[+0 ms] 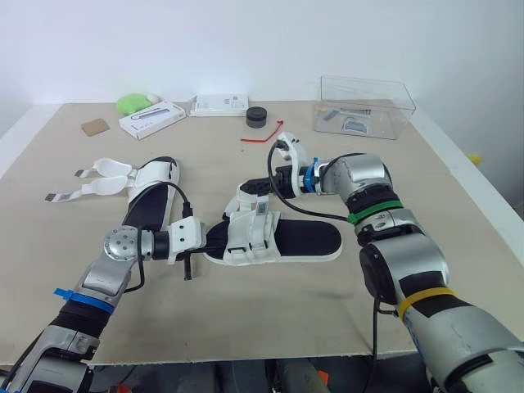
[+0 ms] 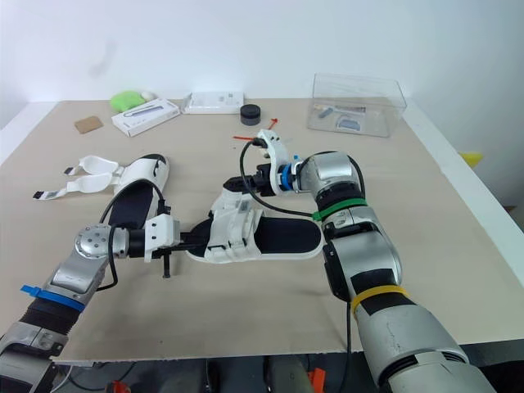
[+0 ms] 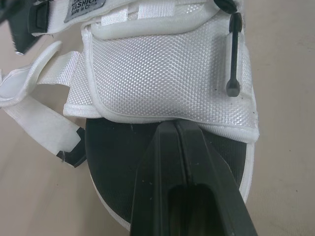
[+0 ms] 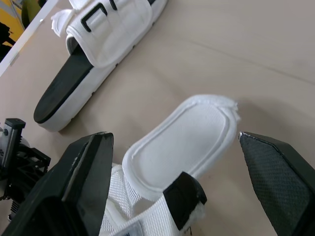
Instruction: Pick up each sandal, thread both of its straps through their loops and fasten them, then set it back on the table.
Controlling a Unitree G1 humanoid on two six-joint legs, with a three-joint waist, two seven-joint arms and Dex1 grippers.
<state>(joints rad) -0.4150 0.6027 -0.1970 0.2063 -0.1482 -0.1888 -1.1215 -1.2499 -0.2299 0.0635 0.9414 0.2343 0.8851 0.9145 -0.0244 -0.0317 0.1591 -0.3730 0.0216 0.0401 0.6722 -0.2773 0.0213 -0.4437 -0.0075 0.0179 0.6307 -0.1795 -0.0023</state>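
1. Position of the work: the near sandal [image 1: 303, 241] lies flat on the table [image 1: 458, 205], its long axis running from the robot's left to its right, with the strapped end toward the left arm.
2. Left gripper [image 1: 211, 237]: jaws closed together with nothing seen between them, tips resting on the black footbed at that end.
3. Right gripper [image 1: 264, 190]: jaws spread wide and holding nothing. The loose strap flap [image 4: 182, 140] lies between them, just above the strap's black end tab.
4. The right arm is the nearer to the flap.
5. The second sandal [image 1: 154, 196] lies well apart, further to the left, with its straps undone.
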